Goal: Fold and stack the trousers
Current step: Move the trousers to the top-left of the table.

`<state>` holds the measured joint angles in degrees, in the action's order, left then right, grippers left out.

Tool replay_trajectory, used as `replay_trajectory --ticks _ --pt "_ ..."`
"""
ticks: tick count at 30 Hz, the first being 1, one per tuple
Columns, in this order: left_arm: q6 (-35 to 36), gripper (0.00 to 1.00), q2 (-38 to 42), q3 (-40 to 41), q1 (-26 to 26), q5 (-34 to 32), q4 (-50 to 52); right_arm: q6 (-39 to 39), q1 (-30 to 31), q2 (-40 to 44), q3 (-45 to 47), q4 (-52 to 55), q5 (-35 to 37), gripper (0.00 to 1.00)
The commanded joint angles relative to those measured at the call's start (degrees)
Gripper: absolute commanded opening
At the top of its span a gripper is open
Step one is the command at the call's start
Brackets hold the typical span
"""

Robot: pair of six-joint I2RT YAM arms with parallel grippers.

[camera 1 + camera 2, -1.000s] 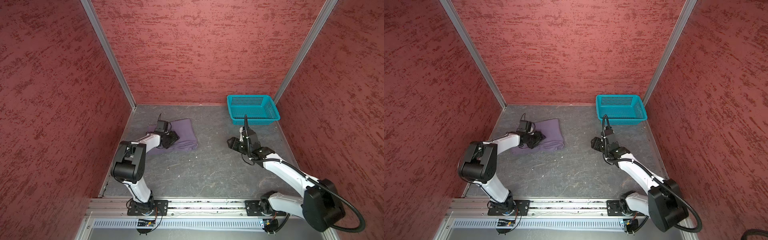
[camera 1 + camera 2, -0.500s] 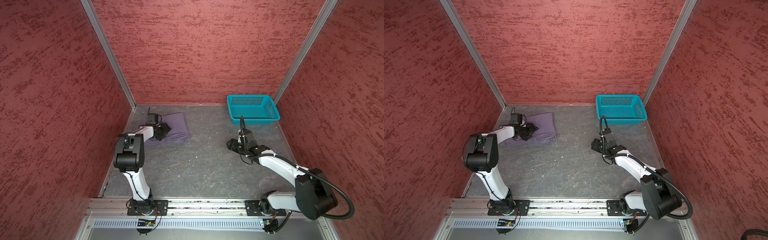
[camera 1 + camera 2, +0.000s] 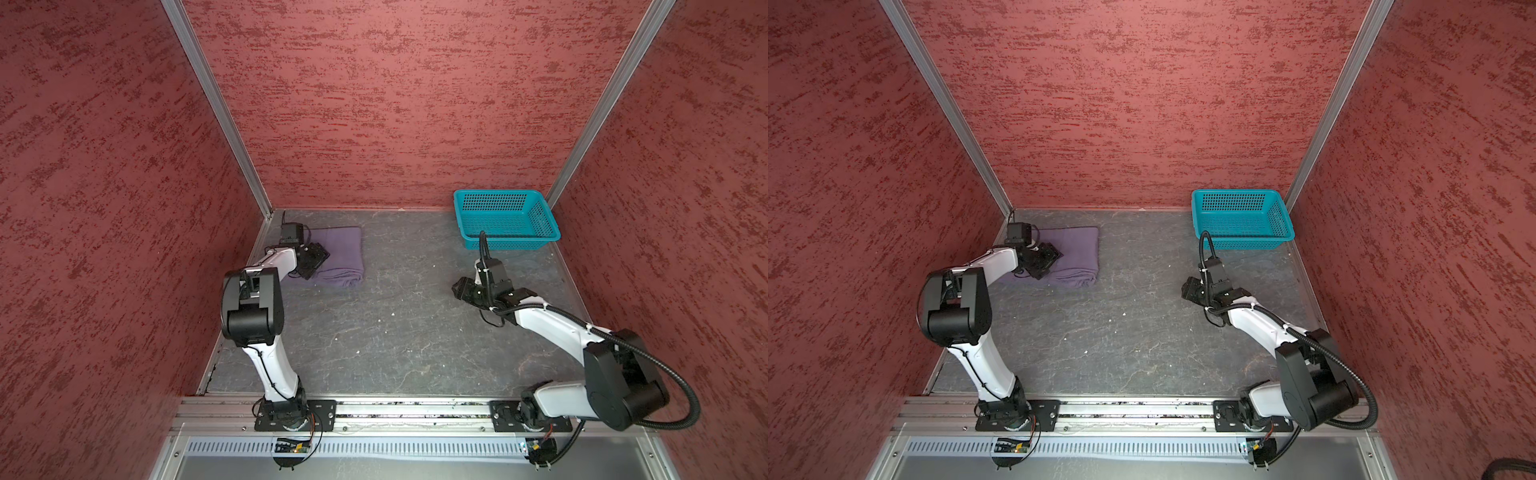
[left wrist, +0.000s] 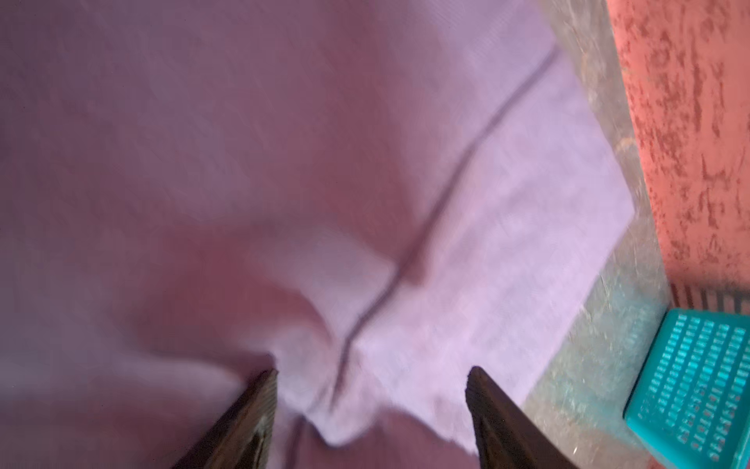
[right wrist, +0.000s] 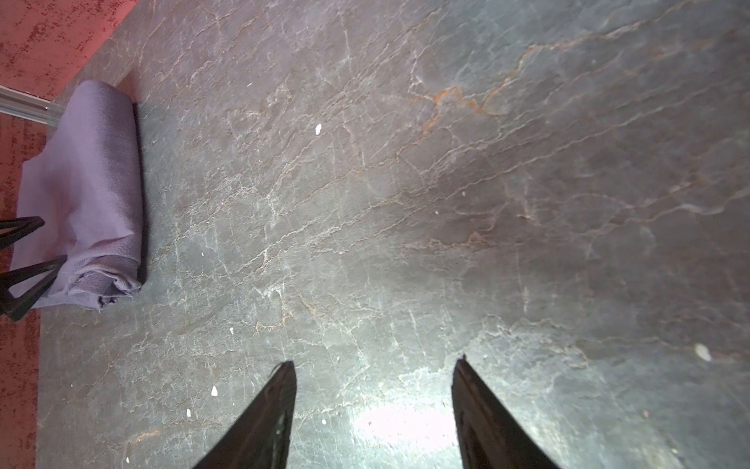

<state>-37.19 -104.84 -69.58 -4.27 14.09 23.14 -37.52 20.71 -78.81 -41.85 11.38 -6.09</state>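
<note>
The trousers (image 3: pixel 341 253) (image 3: pixel 1079 254) lie as a folded purple bundle in the back left corner of the grey floor, close to the left wall. My left gripper (image 3: pixel 315 261) (image 3: pixel 1047 259) rests over their left side, jaws open. In the left wrist view the gripper (image 4: pixel 371 371) straddles a bunched fold of the trousers (image 4: pixel 284 162). My right gripper (image 3: pixel 460 287) (image 3: pixel 1187 287) hovers open over bare floor on the right, far from the cloth. In the right wrist view the gripper (image 5: pixel 373 361) has nothing between its fingers, and the trousers (image 5: pixel 89 182) show far off.
A teal mesh basket (image 3: pixel 505 242) (image 3: pixel 1241 242) (image 4: pixel 690 385) stands at the back right corner with nothing in it. Red textured walls close in the left, back and right sides. The arm bases sit on a rail along the front edge.
The folded trousers have slid left and back towards the corner along with my left gripper. My right gripper has sunk a little.
</note>
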Motion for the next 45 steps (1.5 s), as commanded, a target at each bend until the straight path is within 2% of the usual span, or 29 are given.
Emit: replay_trajectory --ticks 1,5,9,13,19,21,23,24,26,35,41,45 --pt "1.80 0.74 7.28 2.13 3.35 -2.84 3.19 0.21 -0.49 2.26 -0.94 -1.62 -0.82 0.62" --pt "1.34 0.75 12.12 6.35 6.94 -4.74 3.86 -0.06 -0.64 3.78 0.69 -2.12 -1.63 0.62" --pt "1.16 0.72 12.79 9.17 10.61 -5.83 4.06 -0.12 -0.59 5.21 1.80 -2.34 -1.82 0.61" --pt "0.58 0.71 9.95 9.66 12.14 -5.55 3.36 0.21 -0.67 6.66 2.42 -2.21 -1.68 0.60" --pt "-0.25 0.69 3.15 8.05 11.80 -4.81 0.55 0.56 -0.85 7.70 3.06 -1.35 -1.31 0.60" --pt "-0.26 0.57 1.17 7.03 11.22 -4.27 -0.31 0.60 -0.99 7.96 3.40 -1.00 -0.83 0.60" --pt "-0.25 0.32 -0.50 6.32 10.35 -3.79 -1.05 0.65 -1.09 8.14 3.57 -0.67 -0.36 0.60" --pt "-0.25 0.28 -1.02 6.05 9.82 -3.73 -1.36 0.61 -1.04 8.14 3.56 -0.57 -0.21 0.60" --pt "-0.17 0.25 -2.42 5.39 8.41 -3.52 -1.38 0.51 -1.11 7.92 3.54 -0.48 0.09 0.60" --pt "1.86 0.22 -6.74 1.06 3.32 -1.46 -1.25 -0.14 -1.38 3.73 1.71 -1.65 -0.33 0.59" --pt "5.53 0.18 -11.83 -6.53 2.87 1.50 1.05 -0.91 -1.46 0.64 0.45 -3.08 -1.11 0.59" --pt "6.37 0.14 -13.10 -8.03 3.13 3.43 0.71 -0.79 -1.50 -0.96 -0.35 -3.30 -1.32 0.59"
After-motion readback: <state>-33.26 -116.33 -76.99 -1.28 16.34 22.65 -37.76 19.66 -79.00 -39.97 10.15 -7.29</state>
